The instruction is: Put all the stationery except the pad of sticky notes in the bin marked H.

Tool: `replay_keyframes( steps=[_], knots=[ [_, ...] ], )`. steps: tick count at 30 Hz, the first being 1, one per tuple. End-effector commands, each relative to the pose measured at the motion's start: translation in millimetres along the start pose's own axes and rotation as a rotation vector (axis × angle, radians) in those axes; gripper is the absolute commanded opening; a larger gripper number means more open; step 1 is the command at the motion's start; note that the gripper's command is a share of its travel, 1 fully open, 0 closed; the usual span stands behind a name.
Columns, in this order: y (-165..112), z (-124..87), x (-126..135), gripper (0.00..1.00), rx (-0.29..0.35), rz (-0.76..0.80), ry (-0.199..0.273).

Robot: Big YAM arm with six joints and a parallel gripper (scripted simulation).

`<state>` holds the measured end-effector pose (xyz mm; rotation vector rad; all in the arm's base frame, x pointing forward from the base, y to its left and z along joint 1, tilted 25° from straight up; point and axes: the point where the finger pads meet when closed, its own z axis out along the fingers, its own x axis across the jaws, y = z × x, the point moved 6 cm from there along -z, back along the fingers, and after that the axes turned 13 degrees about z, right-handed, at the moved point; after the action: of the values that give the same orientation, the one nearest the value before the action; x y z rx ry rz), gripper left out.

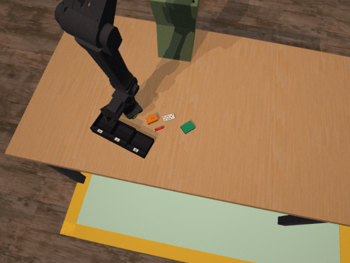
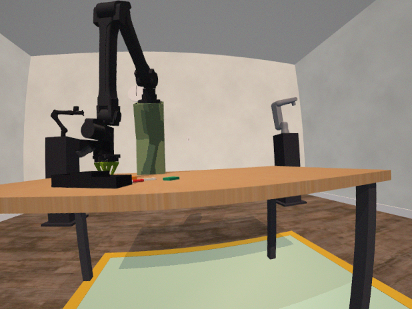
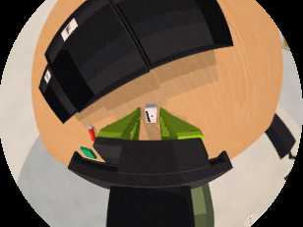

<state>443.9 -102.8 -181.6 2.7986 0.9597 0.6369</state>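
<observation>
My gripper (image 1: 135,114) is low over the table, just behind the black row of three bins (image 1: 122,135). In the wrist view its green fingers stand partly open, with a small white block (image 3: 151,113) on the table between them. I cannot tell whether the fingers touch it. The arm hides this block in the top view. An orange block (image 1: 152,118), a white domino (image 1: 169,117), a red pen (image 1: 159,128) and a green pad (image 1: 188,127) lie on the table to the right of the bins. The bin labels are too small to read.
A tall green pedestal (image 1: 175,28) carrying the arm's base stands at the back of the table. The bins (image 2: 91,180) sit close to the table's left front edge. Other robot stands (image 2: 286,146) are off the table.
</observation>
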Motion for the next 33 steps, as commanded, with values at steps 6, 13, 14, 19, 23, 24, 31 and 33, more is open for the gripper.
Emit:
replay_keyframes(
  steps=[6,13,14,19,23,24,31,33],
  knots=[
    [-0.9,-0.8,-1.9,0.28,-0.003,0.006,-0.002],
    [-1.0,-1.0,-2.2,0.28,-0.003,0.006,-0.002],
    [-1.1,-1.0,-2.3,0.28,-0.003,0.006,-0.002],
    [-1.1,-1.2,-2.4,0.09,-0.003,0.006,-0.002],
    [-1.1,-1.4,-2.5,0.09,-0.003,0.006,-0.002],
    [-1.1,-1.4,-2.6,0.09,-0.003,0.006,-0.002],
    [-1.1,-1.6,-2.7,0.09,-0.003,0.006,-0.002],
    [-1.2,-1.7,-2.8,0.09,-0.003,0.006,-0.002]
  ],
)
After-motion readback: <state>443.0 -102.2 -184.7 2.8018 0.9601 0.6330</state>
